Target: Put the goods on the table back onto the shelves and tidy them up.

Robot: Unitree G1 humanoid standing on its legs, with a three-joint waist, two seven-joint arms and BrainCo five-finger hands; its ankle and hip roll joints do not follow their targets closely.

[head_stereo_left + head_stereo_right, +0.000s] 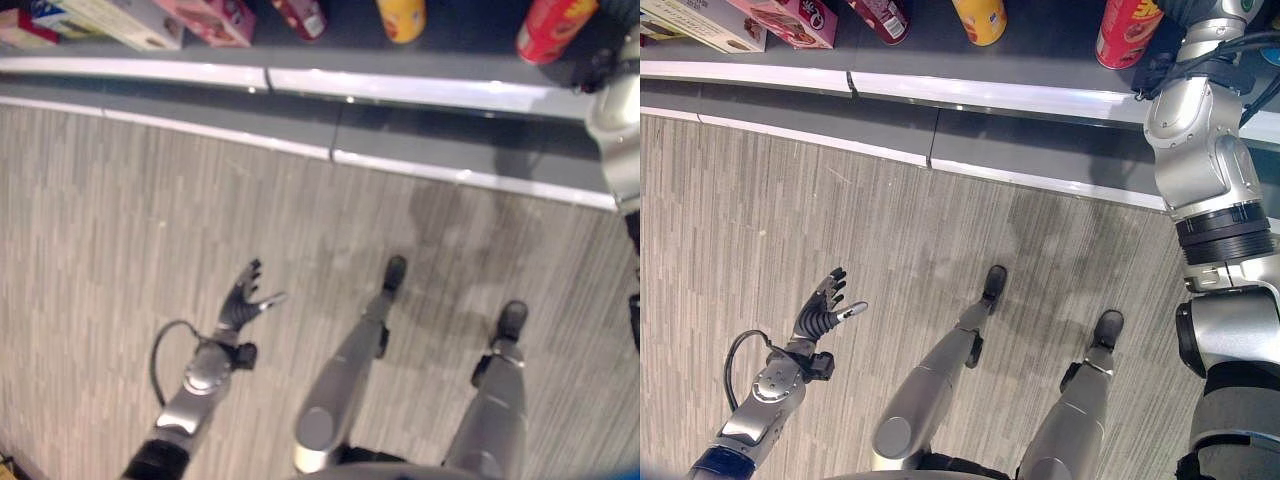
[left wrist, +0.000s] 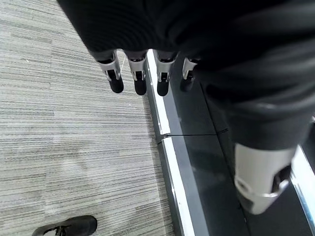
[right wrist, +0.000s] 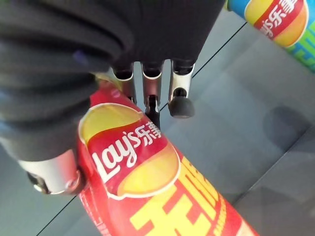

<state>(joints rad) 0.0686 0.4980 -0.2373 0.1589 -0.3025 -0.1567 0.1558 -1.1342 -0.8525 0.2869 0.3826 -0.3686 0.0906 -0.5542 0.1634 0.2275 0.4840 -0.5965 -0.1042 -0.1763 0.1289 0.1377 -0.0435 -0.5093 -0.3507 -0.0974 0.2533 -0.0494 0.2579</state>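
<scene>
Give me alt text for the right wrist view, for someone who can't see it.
The robot's right hand grips a red cylindrical chip can with a yellow-and-red logo, over a dark grey shelf board. A second can, blue-edged with a similar logo, lies at the far corner.

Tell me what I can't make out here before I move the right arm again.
- Right hand: fingers run down behind the red chip can in the right wrist view, so the grip cannot be confirmed.
- Red chip can: top cut off by the right eye view's upper edge.
- Yellow can, dark red can, pink box: also cut by that edge.
- Left hand hangs open over the floor.
</scene>
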